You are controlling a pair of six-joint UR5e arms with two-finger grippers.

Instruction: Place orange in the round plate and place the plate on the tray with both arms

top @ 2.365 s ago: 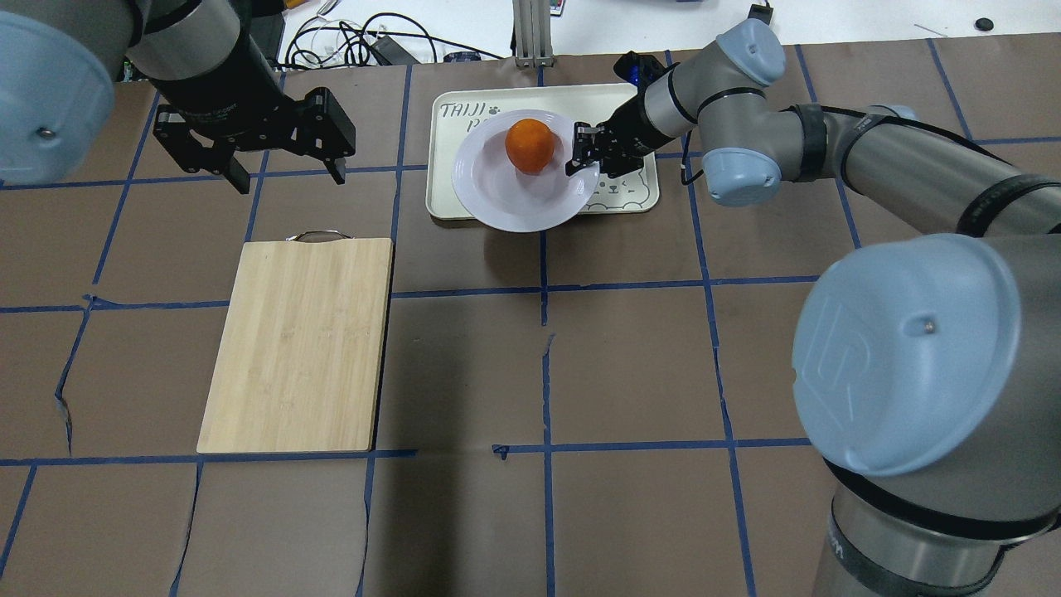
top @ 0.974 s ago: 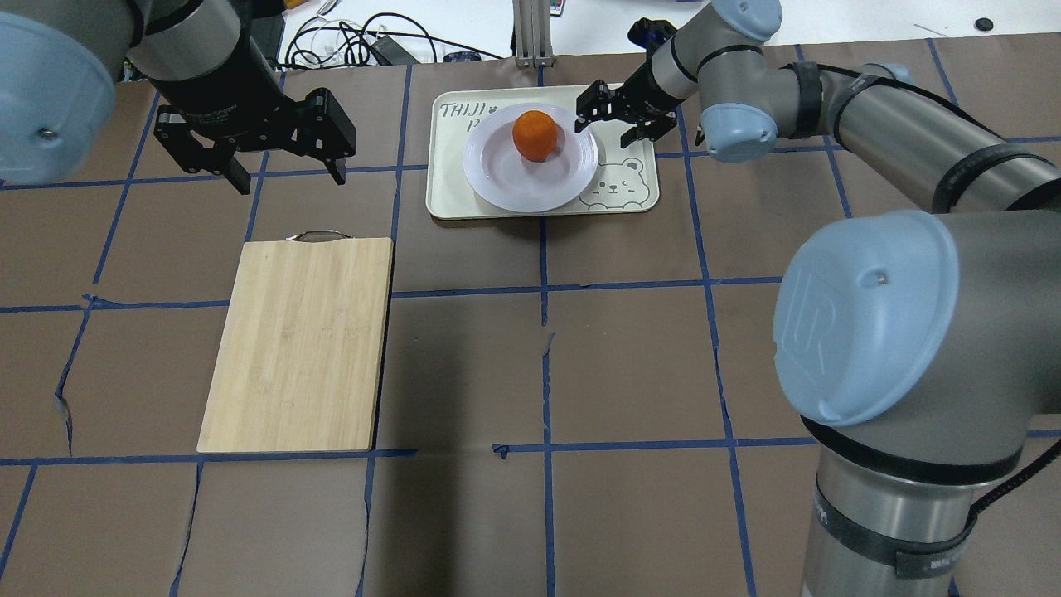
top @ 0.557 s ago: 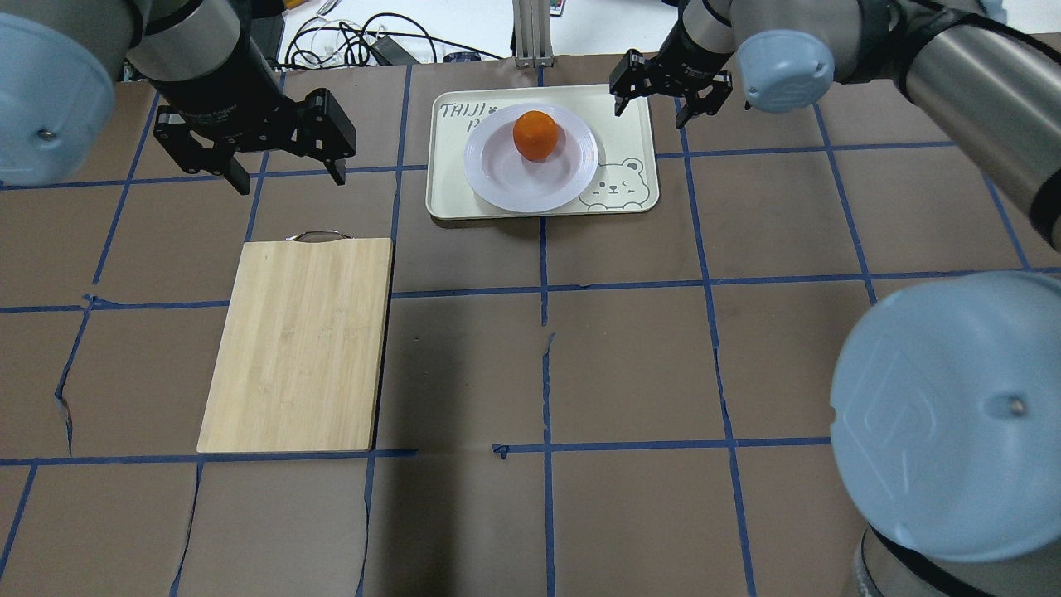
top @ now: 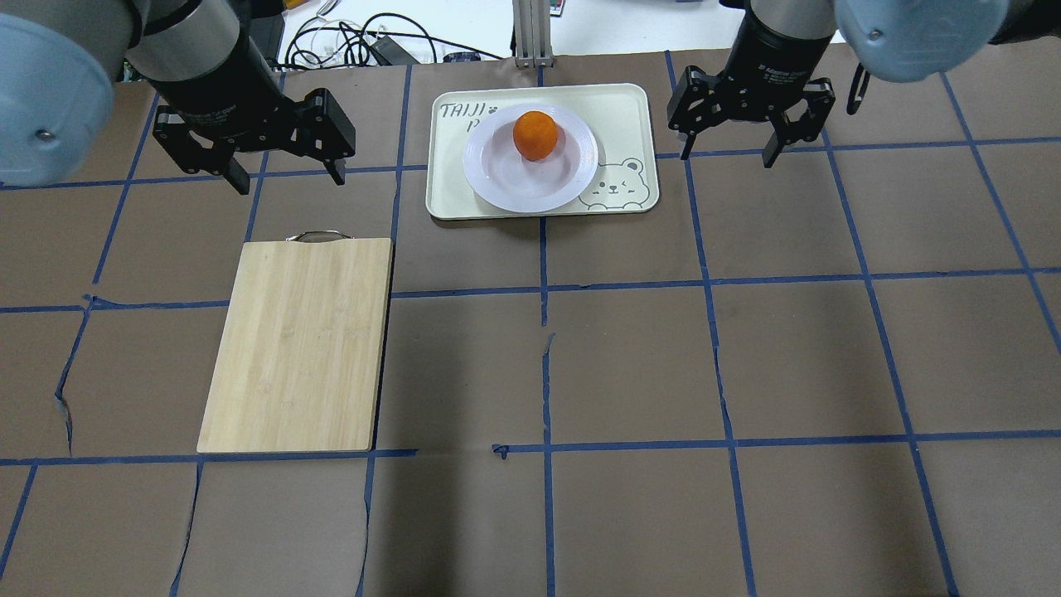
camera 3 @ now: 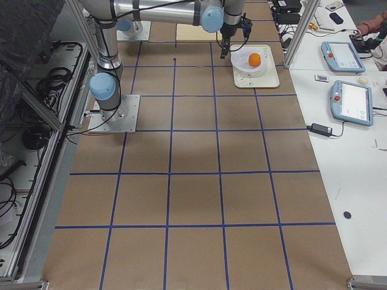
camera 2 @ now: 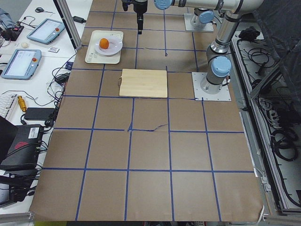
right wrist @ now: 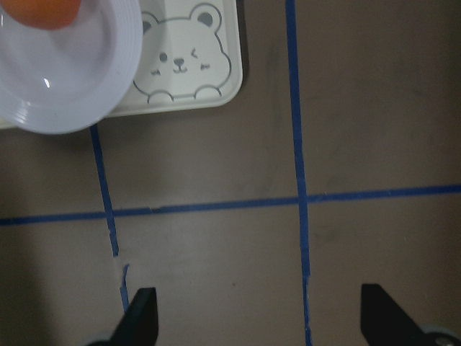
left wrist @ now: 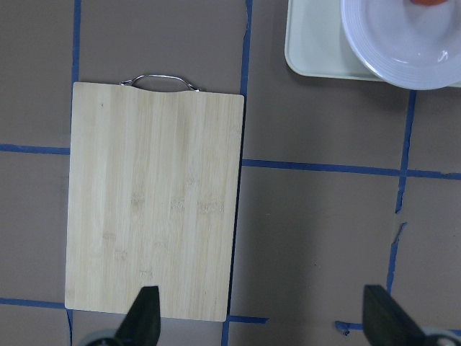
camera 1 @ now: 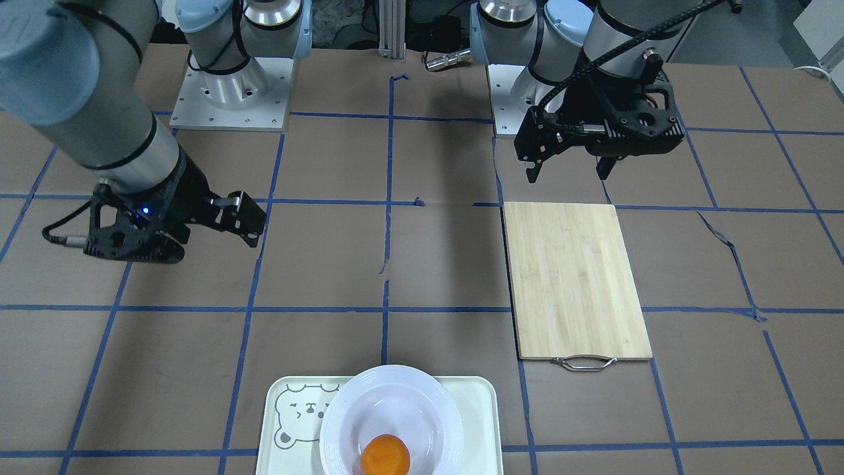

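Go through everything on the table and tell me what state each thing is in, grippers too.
tray: flat on the table, occupied.
round plate: flat on the tray, nothing gripping it.
orange: resting in the round plate, ungripped.
cutting board: flat on the table, bare.
left gripper: open, empty.
right gripper: open, empty, beside the tray.

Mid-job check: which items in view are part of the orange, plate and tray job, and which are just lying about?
Part of the job:
- orange, sitting in the round plate
- round plate, resting on the tray
- left gripper and right gripper, both open and empty

Just lying about:
- bamboo cutting board, on the table
- tablets, on the side bench
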